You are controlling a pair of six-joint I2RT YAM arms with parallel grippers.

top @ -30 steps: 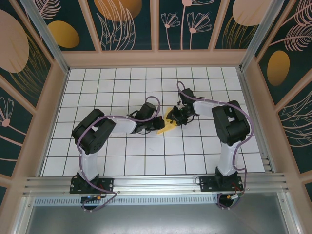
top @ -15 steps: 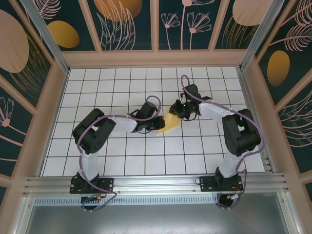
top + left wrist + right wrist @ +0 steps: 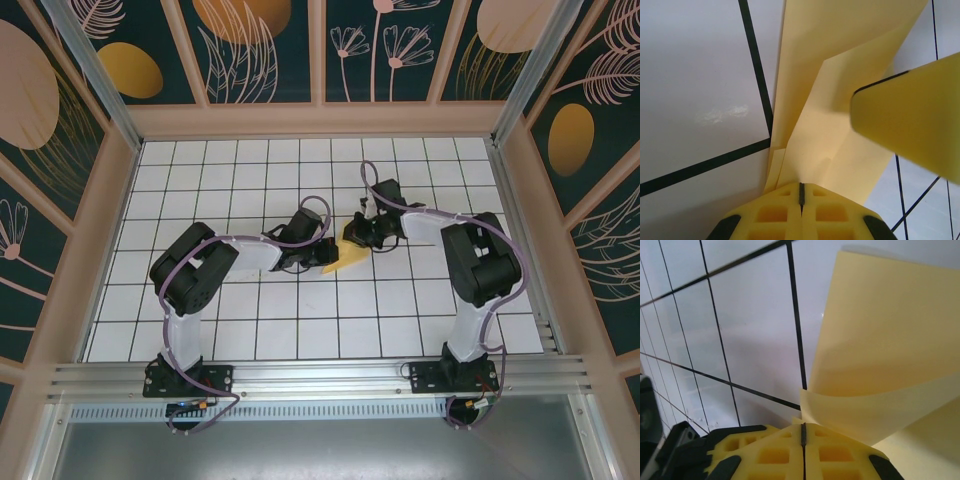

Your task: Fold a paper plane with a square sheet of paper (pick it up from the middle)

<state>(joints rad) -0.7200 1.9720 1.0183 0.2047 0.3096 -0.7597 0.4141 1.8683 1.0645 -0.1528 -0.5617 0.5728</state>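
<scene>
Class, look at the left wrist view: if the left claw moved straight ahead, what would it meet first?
The yellow paper the left claw is shut on, which extends ahead. Beyond, a finger of the right claw sits right of that line; depth is unclear.

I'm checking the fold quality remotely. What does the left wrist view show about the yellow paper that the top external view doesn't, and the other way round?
Left wrist view: the left gripper has its pads pressed shut on the yellow paper. The paper's layered flaps and creases read clearly, and a blurred yellow block sits at the right.
Top external view: the right gripper is at the paper's far end, with the grid table around them and the patterned walls beyond.
Shared: the paper in the left gripper's grip, over white tiles with dark lines.
</scene>
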